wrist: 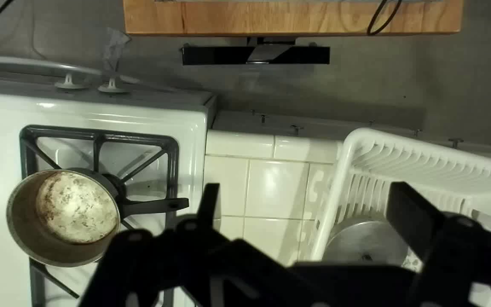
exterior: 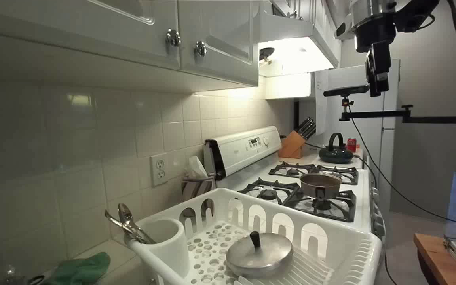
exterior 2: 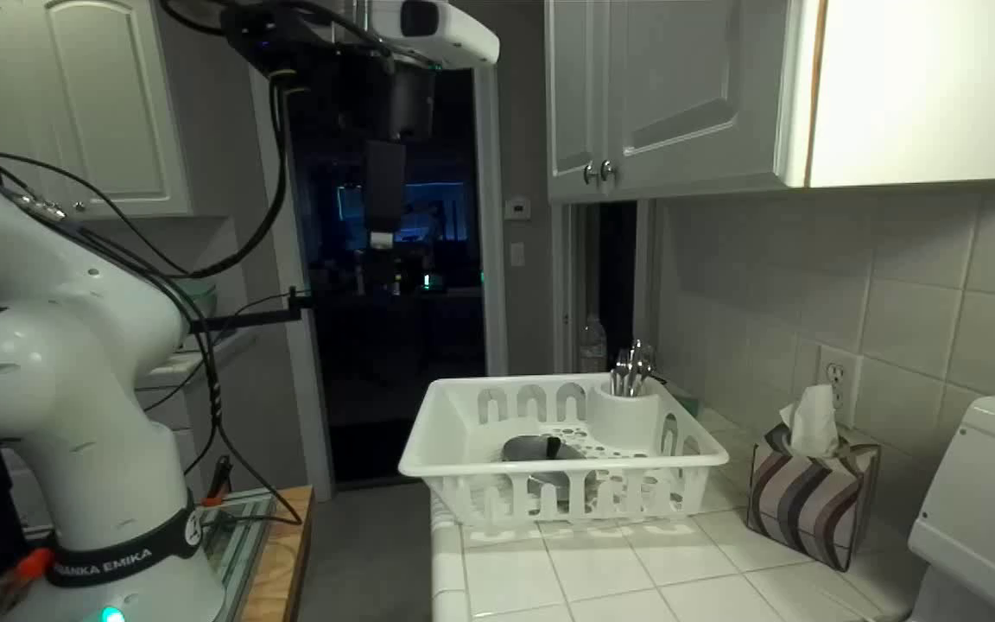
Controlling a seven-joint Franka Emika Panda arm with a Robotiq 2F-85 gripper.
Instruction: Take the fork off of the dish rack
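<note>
The white dish rack rests on the tiled counter. At its corner, a round utensil cup holds silver cutlery sticking up above its rim. Which piece is the fork I cannot tell. In the wrist view the cup and cutlery are out of sight. My gripper hangs high above counter level, well apart from the cutlery. Its fingers are spread wide with nothing between them. Inside the rack lies a metal lid with a black knob.
Beside the rack stands a gas stove carrying a pot. A striped tissue box is near the tiled wall. Cabinets overhang the counter. A green cloth lies near the cup. A camera bar crosses below the gripper.
</note>
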